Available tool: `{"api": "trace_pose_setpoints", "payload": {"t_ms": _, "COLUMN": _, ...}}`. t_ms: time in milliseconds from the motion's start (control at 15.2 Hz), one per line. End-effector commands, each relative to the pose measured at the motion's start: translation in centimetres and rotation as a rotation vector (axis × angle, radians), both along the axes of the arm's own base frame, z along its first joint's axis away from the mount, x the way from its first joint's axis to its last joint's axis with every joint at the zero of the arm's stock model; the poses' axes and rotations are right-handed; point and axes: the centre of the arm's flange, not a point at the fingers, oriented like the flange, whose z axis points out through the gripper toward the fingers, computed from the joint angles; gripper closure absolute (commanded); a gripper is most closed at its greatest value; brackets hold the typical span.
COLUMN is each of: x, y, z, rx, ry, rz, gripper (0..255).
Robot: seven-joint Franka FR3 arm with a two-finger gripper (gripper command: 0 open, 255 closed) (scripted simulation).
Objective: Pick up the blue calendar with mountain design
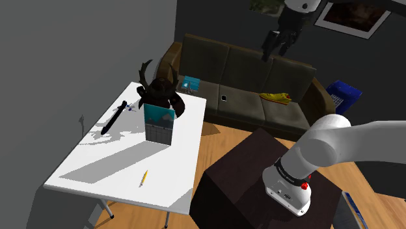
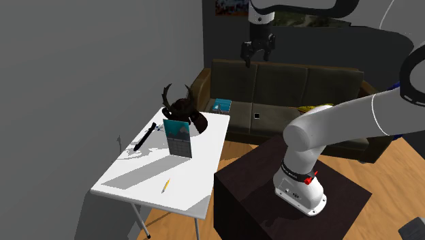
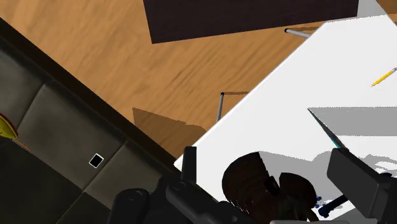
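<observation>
Shoulder view, upright rectangular blue calendar [image 1: 159,121] on white table [image 1: 175,170], jaws apart, empty.

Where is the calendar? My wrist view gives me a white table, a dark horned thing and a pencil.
Observer: The calendar stands upright mid-table, just in front of the horned thing in the shoulder view, blue picture above a grey grid.
Operator: And my gripper?
Observer: The gripper hangs open, high up by the sofa, well off the table.
Operator: Anything beside the calendar?
Observer: A black pen lies apart from it, on the shoulder view's left.
</observation>
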Motion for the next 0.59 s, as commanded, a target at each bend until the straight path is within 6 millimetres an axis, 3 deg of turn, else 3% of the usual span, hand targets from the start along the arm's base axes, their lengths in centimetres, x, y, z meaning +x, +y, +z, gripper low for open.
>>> {"api": "trace_pose_setpoints", "payload": {"t_ms": 0, "x": 0.0, "y": 0.0, "z": 0.0, "rx": 0.000, "ry": 0.000, "rz": 0.000, "gripper": 0}}
{"api": "trace_pose_setpoints", "payload": {"t_ms": 528, "x": 8.5, "y": 2.2, "z": -6.6, "rx": 0.017, "ry": 0.076, "rz": 0.183, "gripper": 0}}
